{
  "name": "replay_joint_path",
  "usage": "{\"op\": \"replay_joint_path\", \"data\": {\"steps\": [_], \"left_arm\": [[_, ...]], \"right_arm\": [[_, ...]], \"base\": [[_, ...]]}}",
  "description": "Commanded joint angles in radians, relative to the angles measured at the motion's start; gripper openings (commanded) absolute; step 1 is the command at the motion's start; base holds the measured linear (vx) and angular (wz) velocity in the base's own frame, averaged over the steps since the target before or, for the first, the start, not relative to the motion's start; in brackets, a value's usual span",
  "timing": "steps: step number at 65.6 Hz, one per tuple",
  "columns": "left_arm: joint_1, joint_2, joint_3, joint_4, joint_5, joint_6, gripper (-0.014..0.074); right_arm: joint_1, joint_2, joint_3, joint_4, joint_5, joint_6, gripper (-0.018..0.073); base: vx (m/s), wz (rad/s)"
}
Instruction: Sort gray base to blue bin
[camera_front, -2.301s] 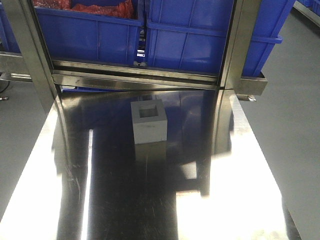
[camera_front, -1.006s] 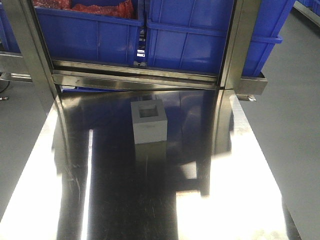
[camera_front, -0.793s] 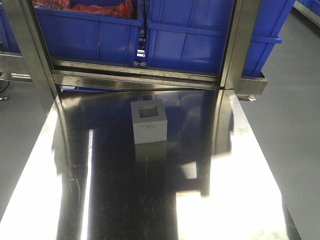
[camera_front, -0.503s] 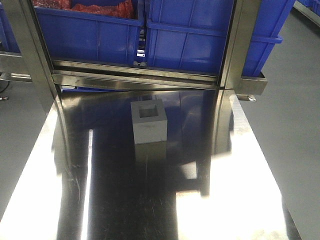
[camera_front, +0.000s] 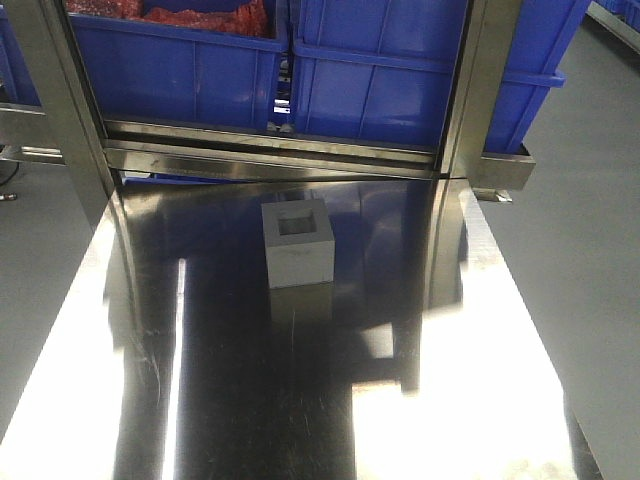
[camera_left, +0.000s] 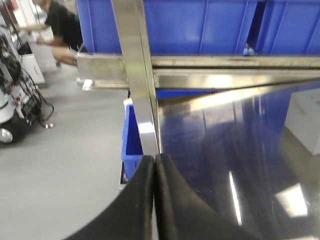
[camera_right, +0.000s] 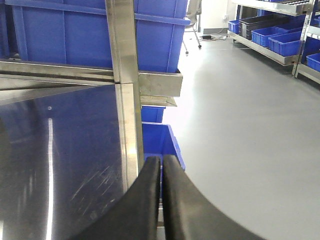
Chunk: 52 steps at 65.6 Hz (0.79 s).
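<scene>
The gray base (camera_front: 297, 243) stands toward the far middle of the surface (camera_front: 300, 400), while the left end effector (camera_left: 154, 159) and right end effector (camera_right: 161, 159) are both pressed together.

The surface (camera_front: 250, 400) is polished metal, mirror-bright, with fine scratches. The gray base (camera_front: 300, 262) looks like matt plastic, with a darker recessed panel. The rack posts (camera_front: 482, 80) are brushed steel, and the blue crates (camera_front: 380, 80) are smooth, faintly glossy plastic. The left tool (camera_left: 154, 159) and right tool (camera_right: 161, 160) look matt black and rubbery.
</scene>
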Motion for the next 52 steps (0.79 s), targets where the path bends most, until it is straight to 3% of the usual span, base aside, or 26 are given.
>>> {"op": "replay_joint_path", "data": {"steps": [1, 11, 16, 26, 31, 52], "left_arm": [[0.002, 0.043, -0.040, -0.007, -0.069, -0.009, 0.0004], [0.002, 0.040, -0.040, -0.005, -0.069, -0.009, 0.0085], [0.002, 0.040, -0.040, -0.005, -0.069, -0.009, 0.0212], [0.002, 0.040, -0.040, -0.005, -0.068, -0.009, 0.0597], [0.002, 0.040, -0.040, -0.006, -0.066, -0.009, 0.0736], [0.002, 0.040, -0.042, -0.007, -0.095, -0.010, 0.0667]], "right_arm": [[-0.002, 0.015, 0.002, -0.007, -0.072, -0.011, -0.0005], [-0.002, 0.015, 0.002, -0.007, -0.072, -0.011, -0.0005], [-0.002, 0.015, 0.002, -0.007, -0.072, -0.011, -0.0005], [-0.002, 0.015, 0.002, -0.007, -0.072, -0.011, -0.0005], [-0.002, 0.015, 0.002, -0.007, -0.072, -0.011, -0.0005], [-0.002, 0.015, 0.002, -0.007, -0.072, -0.011, -0.0005]], "base": [[0.00, 0.00], [0.00, 0.00], [0.00, 0.00], [0.00, 0.00], [0.00, 0.00], [0.00, 0.00]]}}
